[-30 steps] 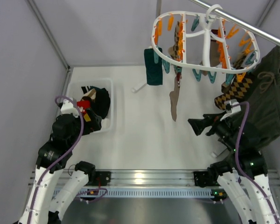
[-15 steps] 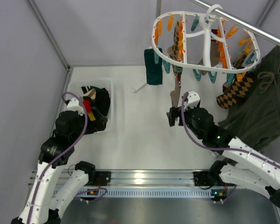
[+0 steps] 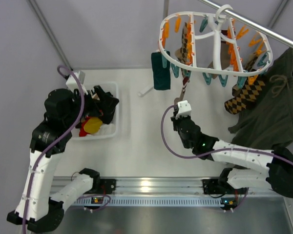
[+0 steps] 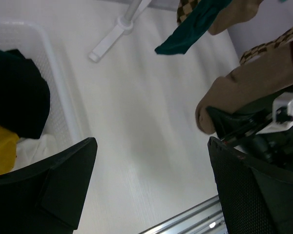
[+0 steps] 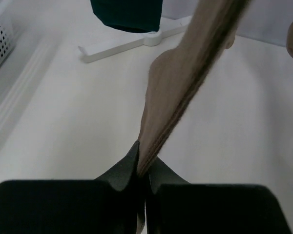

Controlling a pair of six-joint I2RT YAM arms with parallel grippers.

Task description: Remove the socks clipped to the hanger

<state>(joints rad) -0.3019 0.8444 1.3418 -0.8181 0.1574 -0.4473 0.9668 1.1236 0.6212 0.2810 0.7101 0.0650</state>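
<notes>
White oval hanger (image 3: 215,48) hangs above the desk's far right corner, its orange and teal clips dangling; dark teal sock (image 3: 160,70) at its left rim, argyle socks (image 3: 244,97) on the right, tan sock (image 5: 195,73) stretched taut, lower end pinched in the right gripper (image 5: 139,157)

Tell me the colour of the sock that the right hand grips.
The sock is plain tan, best seen in the right wrist view.

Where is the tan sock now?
In the top view the tan sock hangs from the hanger, right of the dark teal sock, its lower end pinched in the right gripper.
</notes>
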